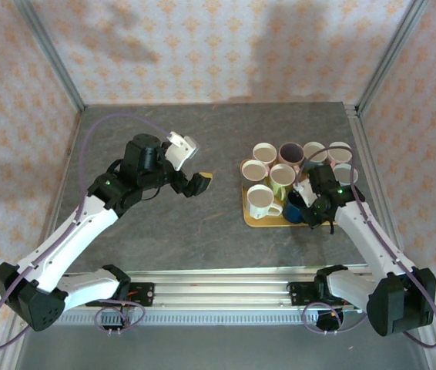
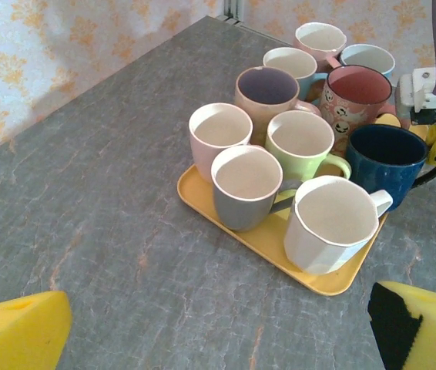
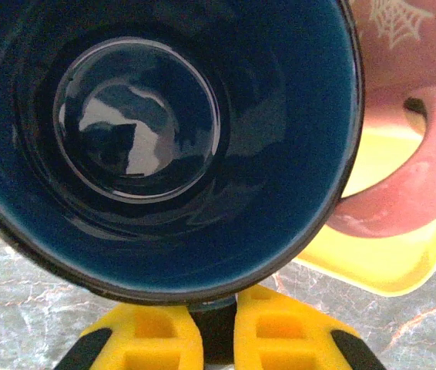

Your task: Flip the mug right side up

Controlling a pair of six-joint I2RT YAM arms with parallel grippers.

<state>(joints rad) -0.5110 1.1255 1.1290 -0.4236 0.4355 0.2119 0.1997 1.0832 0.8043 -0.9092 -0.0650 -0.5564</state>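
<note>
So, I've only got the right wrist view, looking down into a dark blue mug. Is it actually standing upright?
Observer: Yes. The dark blue mug stands mouth up at the near right corner of the yellow tray.
Operator: Any mugs upside down there?
Observer: None that I can see. Every one shows an open mouth, like the white faceted mug.
Operator: And the left tool?
Observer: The left tool is open and holding nothing, over the table to the left of the tray.
</note>
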